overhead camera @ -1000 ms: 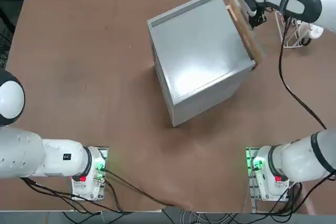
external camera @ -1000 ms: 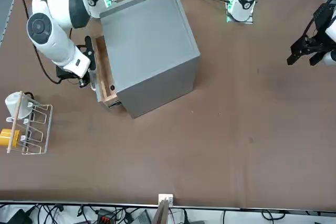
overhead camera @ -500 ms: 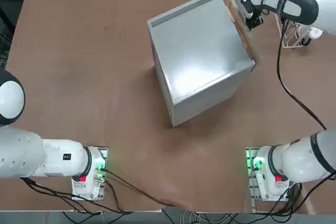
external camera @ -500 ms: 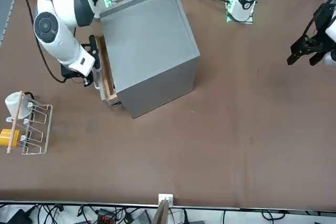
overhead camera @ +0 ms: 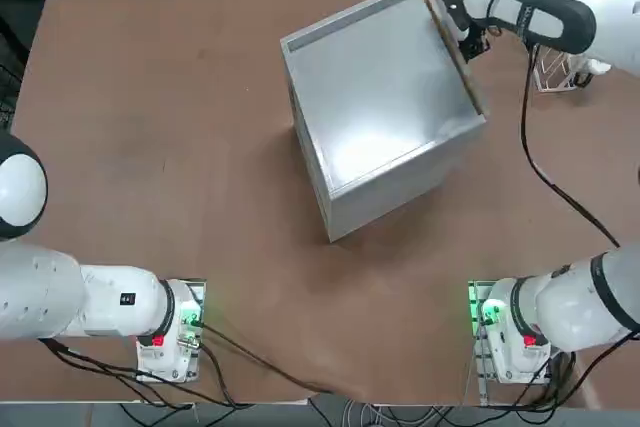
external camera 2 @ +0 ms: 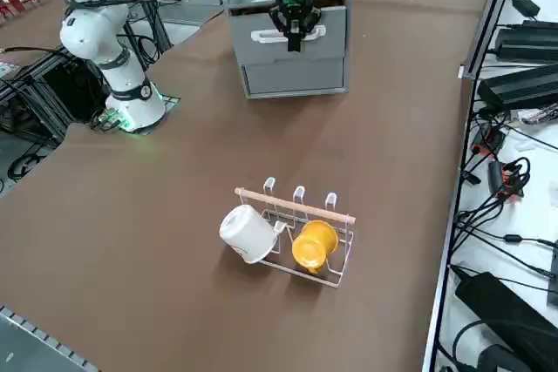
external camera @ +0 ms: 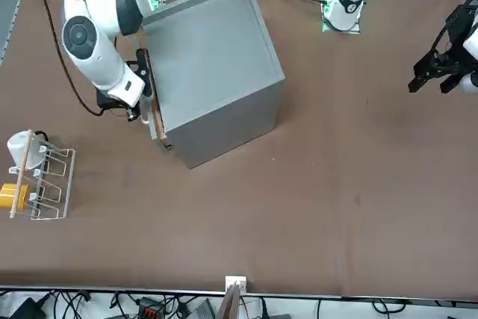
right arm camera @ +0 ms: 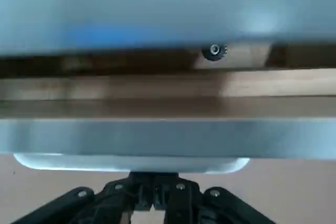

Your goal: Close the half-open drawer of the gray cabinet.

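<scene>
The light-wood drawer [right arm camera: 283, 83] is nearly home in the gray cabinet [overhead camera: 385, 87], just a narrow strip of it showing between the cabinet's side and its own gray front panel [right arm camera: 273, 137], which carries a long white handle [right arm camera: 126, 163]. Over at that handle is the robot's right gripper [right arm camera: 155, 192], its two black fingers together, with the white arm [external camera: 104, 57] reaching in above the brown tabletop [external camera 2: 166, 241]. Well apart from the cabinet stands a white wire rack [external camera 2: 343, 260] with a white mug [external camera 2: 248, 233] and a yellow mug [external camera 2: 314, 244] side by side.
</scene>
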